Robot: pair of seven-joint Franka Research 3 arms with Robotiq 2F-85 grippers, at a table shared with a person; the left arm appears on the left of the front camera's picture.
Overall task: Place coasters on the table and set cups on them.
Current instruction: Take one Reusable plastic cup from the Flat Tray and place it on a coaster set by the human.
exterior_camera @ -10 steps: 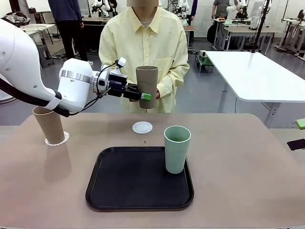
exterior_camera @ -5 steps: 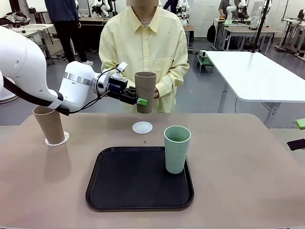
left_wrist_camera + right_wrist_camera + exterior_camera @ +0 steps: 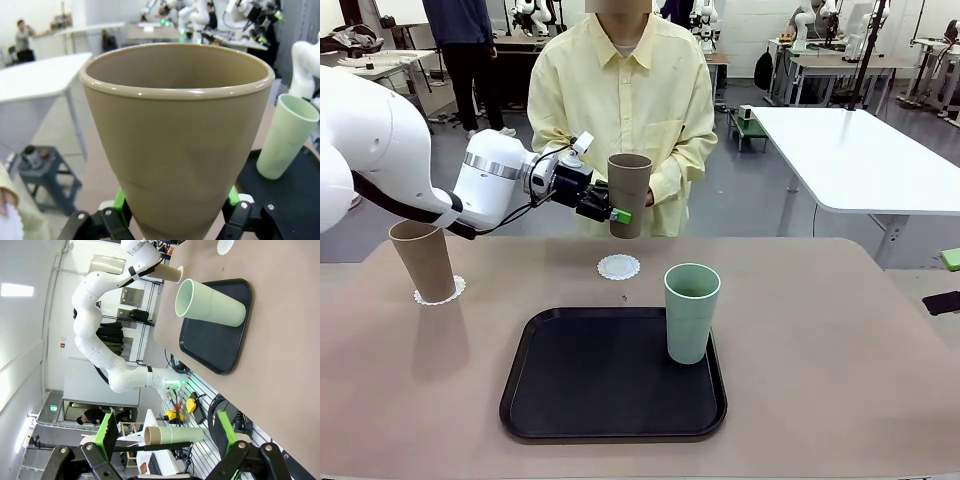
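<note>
My left gripper [image 3: 611, 212] is shut on the lower part of a brown cup [image 3: 629, 193], held upright in the air in front of the person, above the far middle of the table [image 3: 820, 350]. The person's hand [image 3: 648, 196] is right behind that cup. In the left wrist view the cup [image 3: 175, 140] stands between my green pads [image 3: 120, 202]. Below it an empty coaster [image 3: 619, 267] lies on the table. Another brown cup [image 3: 422, 260] stands on a coaster [image 3: 441, 293] at the left. The mint cup [image 3: 692, 312] stands on the black tray [image 3: 570, 400]. My right gripper [image 3: 166, 440] is open and holds nothing.
The black tray sits at the front middle of the table. My right gripper [image 3: 948, 280] waits at the table's right edge. A white table [image 3: 860, 150] stands behind on the right. The person stands at the far edge, and another person is farther back.
My left gripper has carried the brown cup slightly down, nearer the spot above the empty coaster. The right arm has not moved.
</note>
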